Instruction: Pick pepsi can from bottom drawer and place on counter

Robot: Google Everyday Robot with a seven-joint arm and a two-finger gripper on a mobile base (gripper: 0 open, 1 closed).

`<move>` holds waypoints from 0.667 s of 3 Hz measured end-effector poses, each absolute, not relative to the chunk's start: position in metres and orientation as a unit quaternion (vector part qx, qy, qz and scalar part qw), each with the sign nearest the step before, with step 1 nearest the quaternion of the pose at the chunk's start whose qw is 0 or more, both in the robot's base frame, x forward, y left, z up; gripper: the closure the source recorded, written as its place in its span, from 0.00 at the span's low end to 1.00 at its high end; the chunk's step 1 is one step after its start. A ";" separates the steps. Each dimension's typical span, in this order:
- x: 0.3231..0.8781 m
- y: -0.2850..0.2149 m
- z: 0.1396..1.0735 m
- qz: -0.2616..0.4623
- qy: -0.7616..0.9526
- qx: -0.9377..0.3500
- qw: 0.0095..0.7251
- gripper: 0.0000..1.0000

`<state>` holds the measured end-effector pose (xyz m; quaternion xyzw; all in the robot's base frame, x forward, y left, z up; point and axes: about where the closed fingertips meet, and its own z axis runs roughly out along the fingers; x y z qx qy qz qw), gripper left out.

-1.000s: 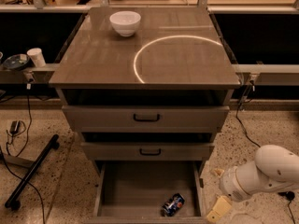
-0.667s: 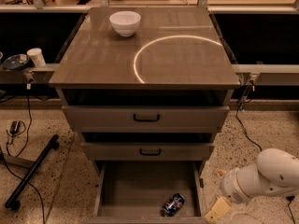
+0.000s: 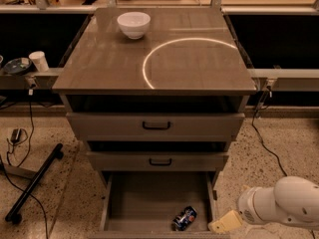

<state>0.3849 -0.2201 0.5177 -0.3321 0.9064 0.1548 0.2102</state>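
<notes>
The pepsi can (image 3: 184, 218) lies on its side on the floor of the open bottom drawer (image 3: 144, 198), near the front right corner. The counter (image 3: 164, 59) is above, a glossy grey-brown top with a bright curved reflection. My gripper (image 3: 226, 222) shows as a tan tip on the white arm (image 3: 284, 208) at the lower right. It is just outside the drawer's right wall, right of the can and apart from it. It holds nothing that I can see.
A white bowl (image 3: 133, 24) stands at the back left of the counter. The two upper drawers (image 3: 156, 126) with black handles are partly pulled out. A paper cup (image 3: 39, 60) sits on the left ledge. A black pole (image 3: 32, 183) and cables lie on the floor at left.
The white arm has sunk a little lower at the lower right. The can, drawers and bowl have not moved.
</notes>
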 end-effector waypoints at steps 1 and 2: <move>0.397 -0.227 0.517 0.136 0.916 -0.300 0.230 0.00; 0.398 -0.227 0.517 0.136 0.914 -0.304 0.230 0.00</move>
